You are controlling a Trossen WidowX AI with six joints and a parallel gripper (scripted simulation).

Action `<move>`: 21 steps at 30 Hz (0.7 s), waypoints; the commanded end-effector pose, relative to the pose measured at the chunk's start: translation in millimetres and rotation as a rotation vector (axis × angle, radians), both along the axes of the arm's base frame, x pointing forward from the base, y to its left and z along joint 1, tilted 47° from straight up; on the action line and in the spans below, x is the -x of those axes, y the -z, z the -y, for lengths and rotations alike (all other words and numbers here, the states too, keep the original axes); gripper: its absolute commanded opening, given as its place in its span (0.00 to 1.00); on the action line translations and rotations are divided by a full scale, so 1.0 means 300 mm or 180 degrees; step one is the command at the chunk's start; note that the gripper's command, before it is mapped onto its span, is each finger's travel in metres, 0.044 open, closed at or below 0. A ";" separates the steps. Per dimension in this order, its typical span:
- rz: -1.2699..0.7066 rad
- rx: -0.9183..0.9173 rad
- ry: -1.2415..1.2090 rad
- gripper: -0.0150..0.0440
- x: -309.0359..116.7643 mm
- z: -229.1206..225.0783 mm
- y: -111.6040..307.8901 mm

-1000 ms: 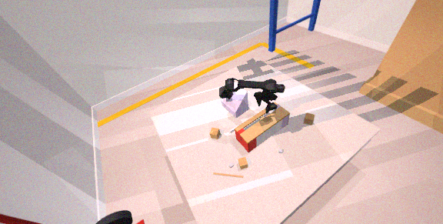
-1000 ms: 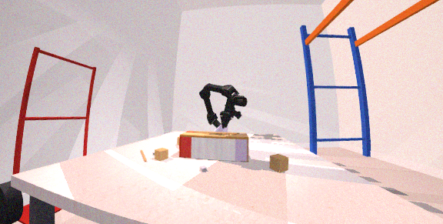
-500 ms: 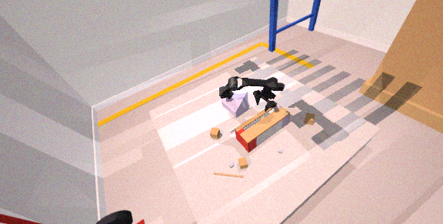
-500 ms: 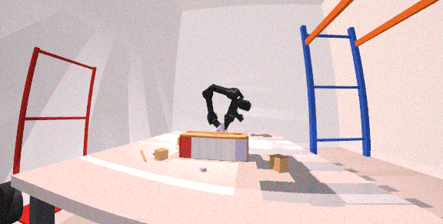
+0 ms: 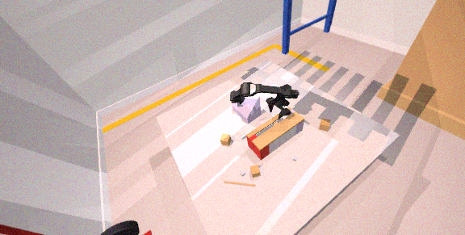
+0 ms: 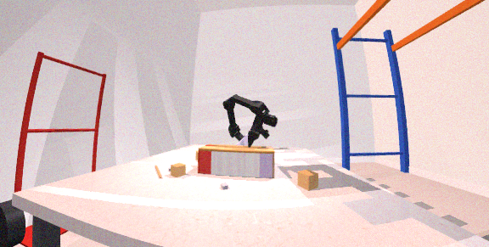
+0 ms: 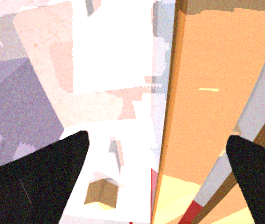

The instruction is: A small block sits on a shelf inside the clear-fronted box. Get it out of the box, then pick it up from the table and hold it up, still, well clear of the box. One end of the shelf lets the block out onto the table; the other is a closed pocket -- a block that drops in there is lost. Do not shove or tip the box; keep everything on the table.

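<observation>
The box (image 5: 280, 132) (image 6: 235, 165) (image 7: 208, 65) has a wooden top with a long slot, a red end (image 5: 258, 148) (image 6: 205, 161) (image 7: 190, 214) and a lavender end (image 6: 266, 165). It stands upright on the table. My gripper (image 5: 278, 111) (image 6: 259, 137) (image 7: 157, 140) is open and empty, pointing down over the box's back side, nearer the lavender end in the top view. In the wrist view the box's top edge runs between the fingers. The small block on the shelf cannot be made out for certain; the panels and glare hide the inside.
A lavender wedge (image 5: 247, 108) (image 7: 8, 100) stands behind the box. Wooden cubes (image 5: 225, 139) (image 5: 255, 171) (image 5: 324, 124) (image 6: 178, 170) (image 6: 307, 180) lie around it. A thin stick (image 5: 240, 183) (image 6: 159, 171) and small grey pieces (image 5: 294, 159) (image 5: 242, 174) (image 6: 224, 186) lie on the table.
</observation>
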State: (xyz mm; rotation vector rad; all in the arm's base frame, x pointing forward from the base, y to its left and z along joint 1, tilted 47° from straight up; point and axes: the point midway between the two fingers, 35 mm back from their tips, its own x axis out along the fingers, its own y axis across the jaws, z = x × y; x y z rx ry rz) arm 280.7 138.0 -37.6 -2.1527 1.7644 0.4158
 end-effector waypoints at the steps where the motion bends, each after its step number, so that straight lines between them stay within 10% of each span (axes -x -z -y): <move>1: -0.0015 0.0015 -0.0013 0.93 -0.003 0.014 0.018; 21: -0.0021 0.0025 -0.0008 0.93 -0.020 0.088 0.098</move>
